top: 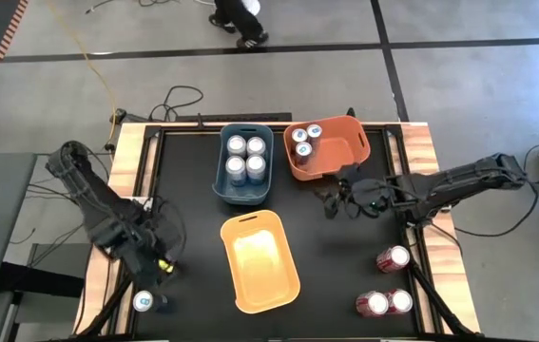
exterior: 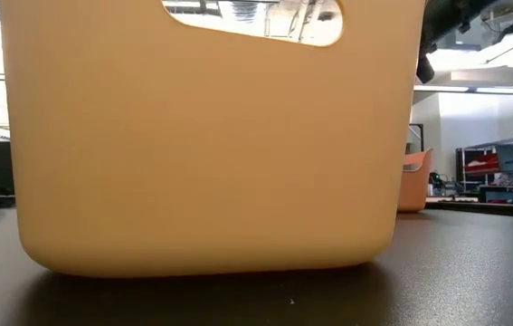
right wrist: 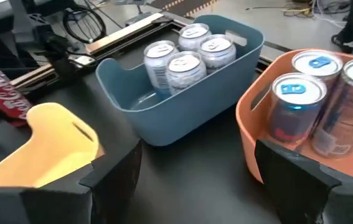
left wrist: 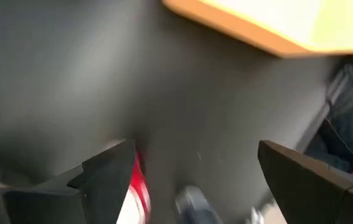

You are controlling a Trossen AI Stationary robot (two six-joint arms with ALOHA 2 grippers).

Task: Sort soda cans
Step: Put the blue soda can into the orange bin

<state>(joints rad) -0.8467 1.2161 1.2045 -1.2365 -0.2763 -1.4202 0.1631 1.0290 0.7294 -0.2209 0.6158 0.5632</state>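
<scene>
Shiny metal soda cans [right wrist: 186,67] (smooth plastic bins [right wrist: 182,118], matt tabletop [top: 193,256])

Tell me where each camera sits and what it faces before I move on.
High: above the table, straight down; both arms, left tool, right tool.
Low: table height, level; yellow bin fills it; no tool visible.
Left wrist: on left arm, facing table and yellow bin past its open tool.
Right wrist: on right arm, facing blue bin and orange bin past its open tool.
Shared: yellow bin, in all four.
</scene>
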